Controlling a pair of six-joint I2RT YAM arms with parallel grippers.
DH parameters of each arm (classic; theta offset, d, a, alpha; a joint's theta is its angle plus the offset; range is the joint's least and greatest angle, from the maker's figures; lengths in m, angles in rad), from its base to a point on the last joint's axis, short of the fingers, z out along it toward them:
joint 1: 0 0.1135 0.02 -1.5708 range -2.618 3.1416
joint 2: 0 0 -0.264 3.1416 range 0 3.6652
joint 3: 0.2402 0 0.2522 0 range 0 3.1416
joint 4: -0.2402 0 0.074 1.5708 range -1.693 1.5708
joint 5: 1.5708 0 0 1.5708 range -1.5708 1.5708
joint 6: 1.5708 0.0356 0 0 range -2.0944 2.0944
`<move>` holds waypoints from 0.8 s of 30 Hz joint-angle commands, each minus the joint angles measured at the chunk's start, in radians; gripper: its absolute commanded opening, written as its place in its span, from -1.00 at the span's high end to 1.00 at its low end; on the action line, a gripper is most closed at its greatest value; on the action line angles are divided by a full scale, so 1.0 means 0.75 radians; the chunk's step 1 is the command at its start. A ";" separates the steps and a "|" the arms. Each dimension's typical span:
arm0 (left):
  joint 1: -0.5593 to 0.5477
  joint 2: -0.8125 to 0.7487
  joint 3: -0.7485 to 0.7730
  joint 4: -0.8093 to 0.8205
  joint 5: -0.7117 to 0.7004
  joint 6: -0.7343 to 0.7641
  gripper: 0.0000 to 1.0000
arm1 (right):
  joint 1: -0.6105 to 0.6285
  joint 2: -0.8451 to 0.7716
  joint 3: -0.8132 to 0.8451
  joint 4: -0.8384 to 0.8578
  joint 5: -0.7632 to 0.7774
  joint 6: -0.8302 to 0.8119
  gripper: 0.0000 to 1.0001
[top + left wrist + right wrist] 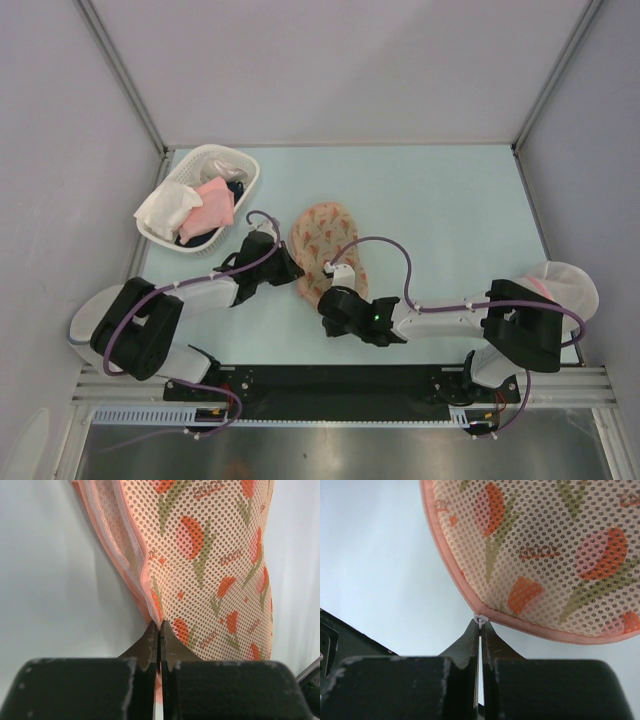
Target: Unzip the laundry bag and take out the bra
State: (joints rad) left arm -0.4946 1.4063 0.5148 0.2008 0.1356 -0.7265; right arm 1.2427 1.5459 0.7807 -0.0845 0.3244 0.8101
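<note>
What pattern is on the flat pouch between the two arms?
The laundry bag has orange-red flowers on beige-pink mesh; clearest in left wrist view.

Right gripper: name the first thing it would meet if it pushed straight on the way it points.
The laundry bag. The right gripper pinches the small white zipper pull at the bag's pink zip edge, so the mesh lies directly ahead, apparently with no gap.

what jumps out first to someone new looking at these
The floral laundry bag lies mid-table, gripped from two sides. The left claw is shut on its edge, while the right claw pinches the small zipper tab at its pink seam. A white basket of cloths sits at the far left.
</note>
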 commanded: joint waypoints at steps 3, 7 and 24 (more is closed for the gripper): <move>-0.001 0.082 0.156 0.109 0.003 0.093 0.72 | 0.010 0.045 0.090 0.039 -0.003 -0.047 1.00; -0.001 0.039 0.146 0.066 -0.011 0.087 -0.56 | -0.008 0.125 0.180 0.055 -0.032 -0.106 1.00; -0.003 -0.368 -0.144 -0.155 -0.179 0.056 -0.68 | -0.111 0.328 0.411 0.160 -0.189 -0.237 1.00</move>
State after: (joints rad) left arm -0.4969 1.1831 0.4282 0.1295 0.0471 -0.6804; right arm 1.1698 1.7779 1.0492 -0.0074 0.1989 0.6548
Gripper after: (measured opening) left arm 0.853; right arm 0.017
